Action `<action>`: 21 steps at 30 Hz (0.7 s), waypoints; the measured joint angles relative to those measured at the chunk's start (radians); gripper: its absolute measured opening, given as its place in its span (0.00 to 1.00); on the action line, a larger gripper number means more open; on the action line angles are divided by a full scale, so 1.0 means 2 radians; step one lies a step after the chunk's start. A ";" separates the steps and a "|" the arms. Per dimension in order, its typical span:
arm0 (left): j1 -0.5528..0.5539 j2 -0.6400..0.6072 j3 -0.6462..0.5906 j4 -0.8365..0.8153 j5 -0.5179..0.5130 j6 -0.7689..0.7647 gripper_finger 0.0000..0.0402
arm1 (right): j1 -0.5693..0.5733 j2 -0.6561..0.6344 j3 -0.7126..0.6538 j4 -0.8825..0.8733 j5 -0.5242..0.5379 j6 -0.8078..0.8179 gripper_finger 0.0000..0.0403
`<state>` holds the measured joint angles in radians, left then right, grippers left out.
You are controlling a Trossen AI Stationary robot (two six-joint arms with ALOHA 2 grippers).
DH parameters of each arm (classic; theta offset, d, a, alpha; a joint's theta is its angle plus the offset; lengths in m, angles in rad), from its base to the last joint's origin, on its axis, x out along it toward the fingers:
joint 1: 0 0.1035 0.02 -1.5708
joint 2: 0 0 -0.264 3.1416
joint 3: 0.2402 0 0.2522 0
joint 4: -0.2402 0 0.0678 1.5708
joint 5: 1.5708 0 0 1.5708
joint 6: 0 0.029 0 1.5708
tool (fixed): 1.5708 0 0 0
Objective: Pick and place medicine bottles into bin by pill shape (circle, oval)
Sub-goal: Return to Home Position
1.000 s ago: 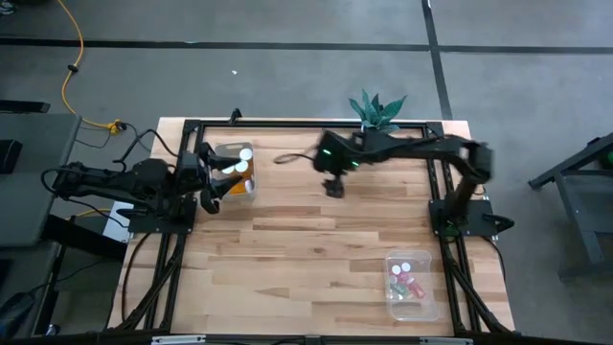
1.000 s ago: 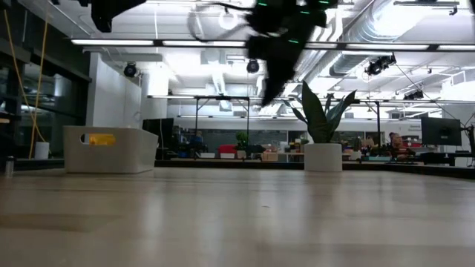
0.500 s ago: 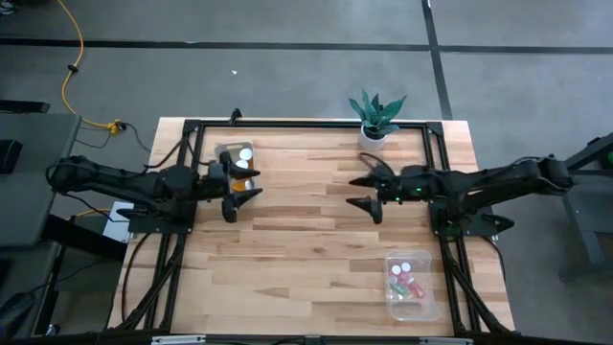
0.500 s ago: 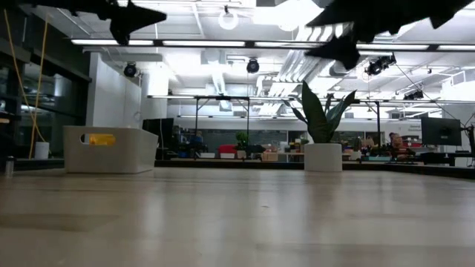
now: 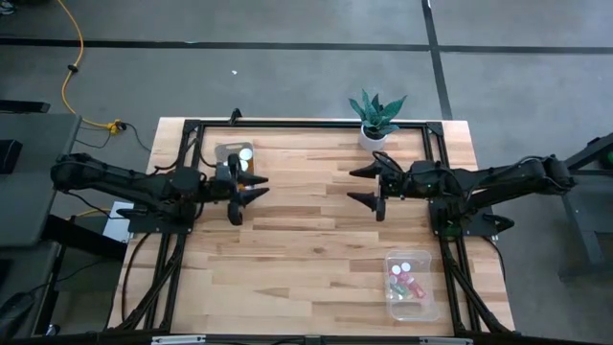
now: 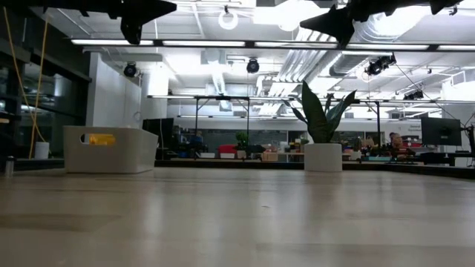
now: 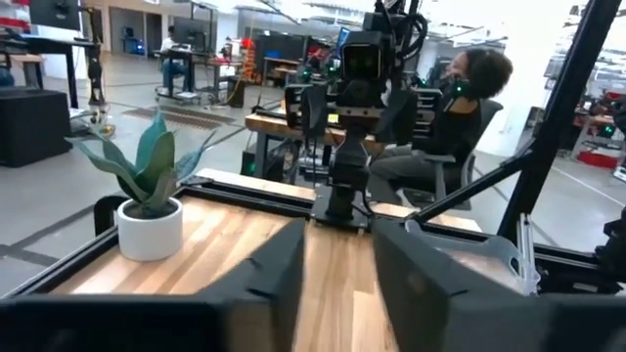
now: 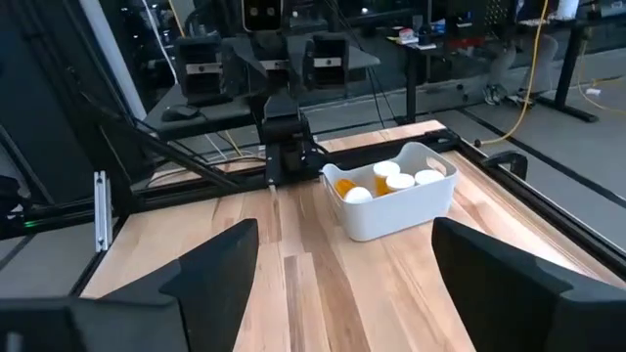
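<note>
Several medicine bottles with white caps and orange bodies stand in a white bin (image 5: 233, 155) at the table's far left, also in the right wrist view (image 8: 391, 200). More bottles, red and greenish, lie in a clear bin (image 5: 412, 285) at the near right. My left gripper (image 5: 251, 196) is open and empty, level above the table, just right of the white bin. My right gripper (image 5: 352, 188) is open and empty, level above the table's middle right, pointing toward the left gripper.
A white pot with a green plant (image 5: 374, 129) stands at the far edge, right of the middle, also in the low view (image 6: 324, 156). A black frame (image 5: 306, 124) runs around the table. Bare wood lies between the two grippers. A person sits beyond the table (image 7: 460, 108).
My right gripper has swung from the table's far middle toward the right edge and turned from pointing down to level, pointing left. My left gripper has gone from the white bin toward the table's right and stands level.
</note>
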<state>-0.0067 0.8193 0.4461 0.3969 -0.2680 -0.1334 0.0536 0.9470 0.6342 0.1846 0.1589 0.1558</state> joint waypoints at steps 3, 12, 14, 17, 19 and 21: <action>0.002 -0.012 0.000 -0.010 0.010 0.003 0.13 | 0.000 0.000 0.000 0.000 0.000 0.000 0.71; 0.070 -0.090 0.000 -0.085 0.080 0.007 0.00 | 0.000 0.000 0.000 -0.003 -0.006 0.010 0.59; 0.081 -0.110 0.000 -0.107 0.091 0.007 0.00 | 0.000 0.000 0.000 -0.003 -0.006 0.010 0.56; 0.086 -0.141 -0.017 -0.120 0.094 0.001 0.00 | 0.000 0.000 0.000 -0.004 -0.006 0.010 0.51; 0.082 -0.162 -0.039 -0.118 0.094 -0.018 0.00 | 0.000 0.000 0.000 -0.004 -0.006 0.010 0.45; 0.073 -0.185 -0.065 -0.118 0.086 -0.038 0.00 | 0.000 0.000 0.000 -0.004 -0.006 0.016 0.37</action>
<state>0.1390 0.4496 0.3157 0.1614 -0.0951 -0.2101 0.0536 0.9470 0.6342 0.1776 0.1459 0.1872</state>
